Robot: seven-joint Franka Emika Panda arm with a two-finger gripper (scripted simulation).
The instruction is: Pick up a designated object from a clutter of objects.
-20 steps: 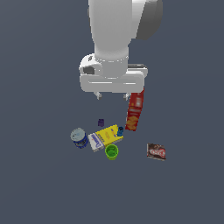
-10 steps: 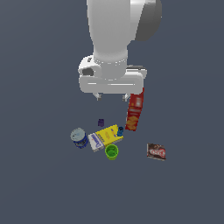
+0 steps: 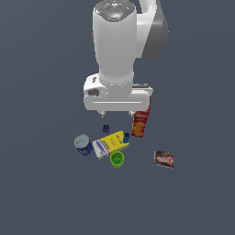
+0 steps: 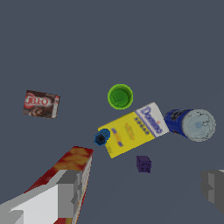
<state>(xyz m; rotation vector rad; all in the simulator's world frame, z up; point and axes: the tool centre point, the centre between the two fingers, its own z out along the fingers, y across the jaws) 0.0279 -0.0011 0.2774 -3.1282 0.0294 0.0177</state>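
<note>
Arm up high, green cup down on the floor.
Gripper [image 3: 117,113] is wide open w/ nothing in it, above the pile. Green cup [image 3: 117,159] stands upright, close to the yellow box [image 3: 115,141], near the blue can [image 3: 83,144].

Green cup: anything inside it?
The green cup stands open side up and looks empty: only its green bottom shows in the wrist view. Whatever lies beneath it is covered.

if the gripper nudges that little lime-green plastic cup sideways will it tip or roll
The lime-green plastic cup stands upright, mouth up, so it would probably slide first. It looks hollow and likely light, so it may tip. Once on its round side, it would probably roll toward the yellow box.
</note>
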